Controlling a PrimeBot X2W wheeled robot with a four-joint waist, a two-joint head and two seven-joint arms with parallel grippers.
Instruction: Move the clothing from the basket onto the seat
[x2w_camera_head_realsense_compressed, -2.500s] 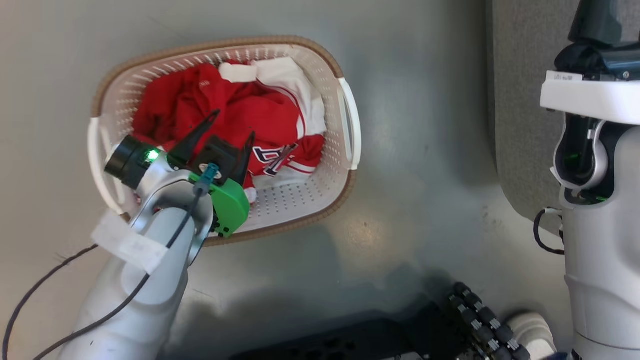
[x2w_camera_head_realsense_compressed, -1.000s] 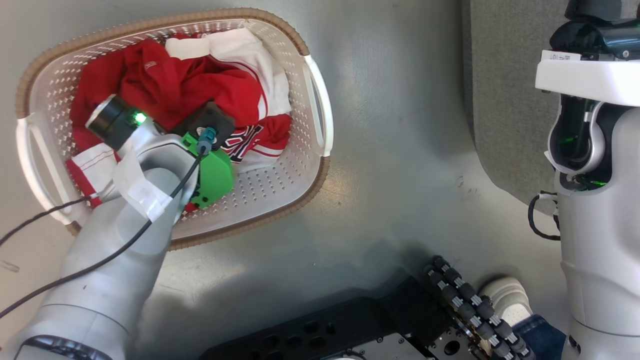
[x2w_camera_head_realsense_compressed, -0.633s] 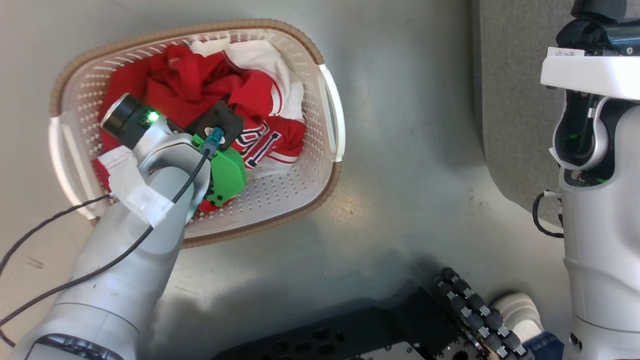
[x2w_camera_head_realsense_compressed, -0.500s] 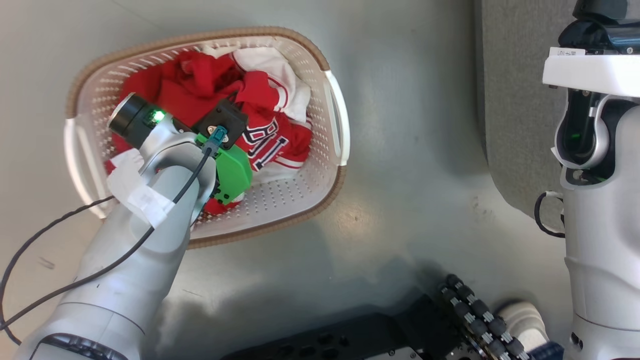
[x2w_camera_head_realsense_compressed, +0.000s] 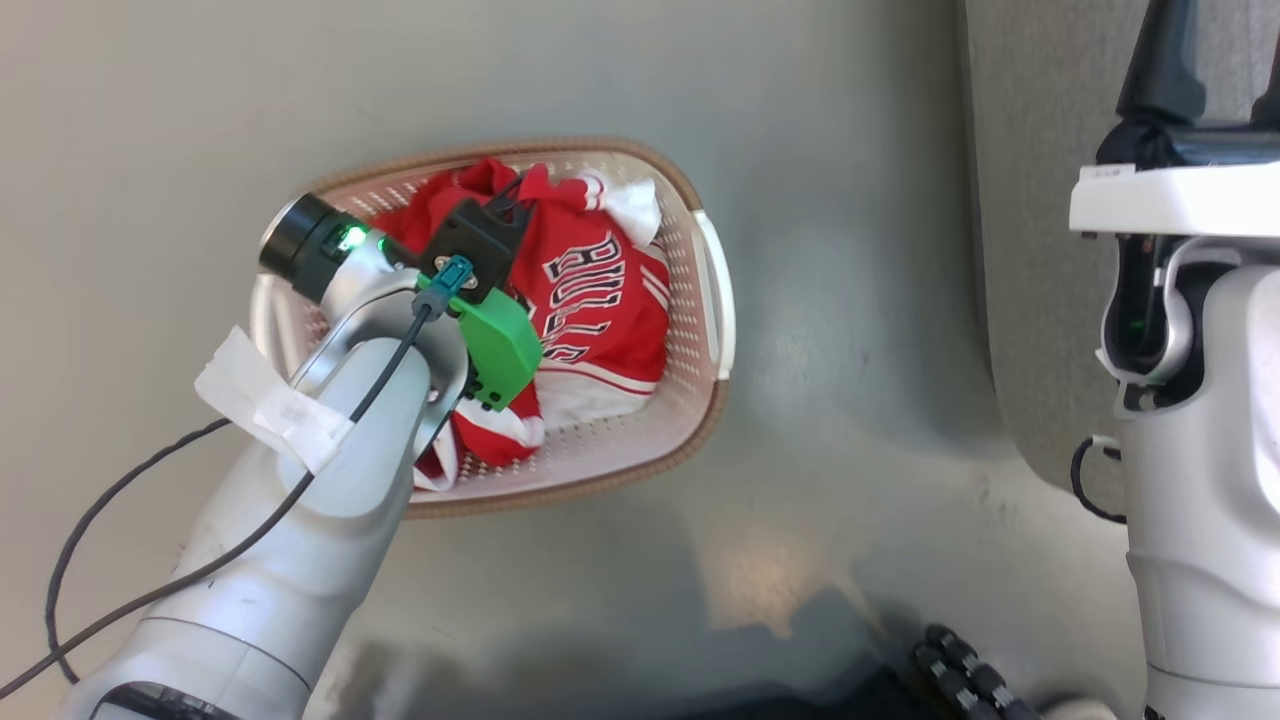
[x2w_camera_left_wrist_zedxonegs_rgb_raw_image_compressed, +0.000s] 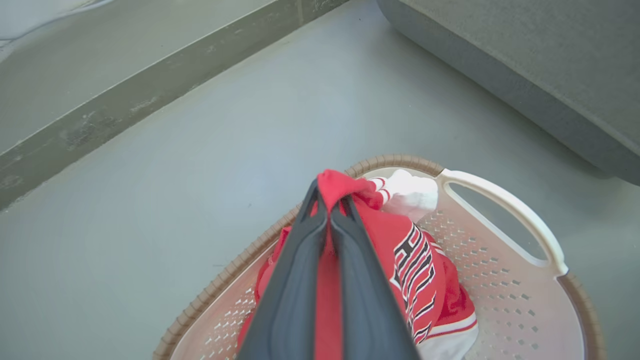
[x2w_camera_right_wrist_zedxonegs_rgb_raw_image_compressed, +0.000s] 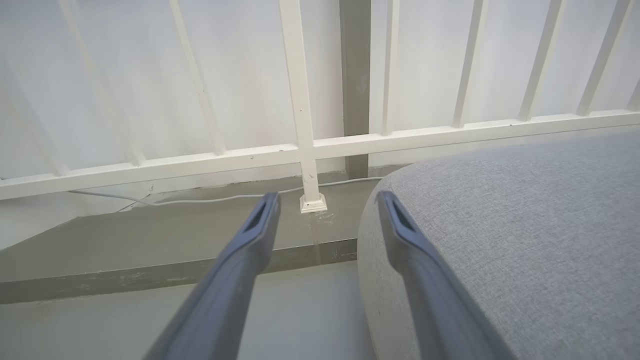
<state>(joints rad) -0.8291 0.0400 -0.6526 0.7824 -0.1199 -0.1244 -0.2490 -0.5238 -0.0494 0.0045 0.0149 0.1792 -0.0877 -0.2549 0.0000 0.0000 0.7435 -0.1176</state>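
The cream basket (x2w_camera_head_realsense_compressed: 703, 300) (x2w_camera_left_wrist_zedxonegs_rgb_raw_image_compressed: 505, 210) with a brown rim sits on the grey floor. Red clothing (x2w_camera_head_realsense_compressed: 590, 300) (x2w_camera_left_wrist_zedxonegs_rgb_raw_image_compressed: 415, 260) with black-and-white lettering hangs up out of it. My left gripper (x2w_camera_head_realsense_compressed: 508, 196) (x2w_camera_left_wrist_zedxonegs_rgb_raw_image_compressed: 330, 200) is shut on a bunch of that red fabric, above the basket's far side. A white piece (x2w_camera_left_wrist_zedxonegs_rgb_raw_image_compressed: 410, 192) lies beside the pinched fold. My right gripper (x2w_camera_right_wrist_zedxonegs_rgb_raw_image_compressed: 327, 200) stands open and empty, high at the right, over the edge of the grey seat (x2w_camera_head_realsense_compressed: 1030, 200) (x2w_camera_right_wrist_zedxonegs_rgb_raw_image_compressed: 525, 225).
A grey raised ledge (x2w_camera_left_wrist_zedxonegs_rgb_raw_image_compressed: 125, 95) and a white railing (x2w_camera_right_wrist_zedxonegs_rgb_raw_image_compressed: 305, 150) run along the far side of the floor. The seat's rounded edge (x2w_camera_left_wrist_zedxonegs_rgb_raw_image_compressed: 500, 75) lies just right of the basket. My dark wheeled base (x2w_camera_head_realsense_compressed: 960, 670) shows at the bottom.
My left gripper has closed on the red clothing and risen with it, stretching the jersey up so its lettering shows. The head view has shifted as the body moved.
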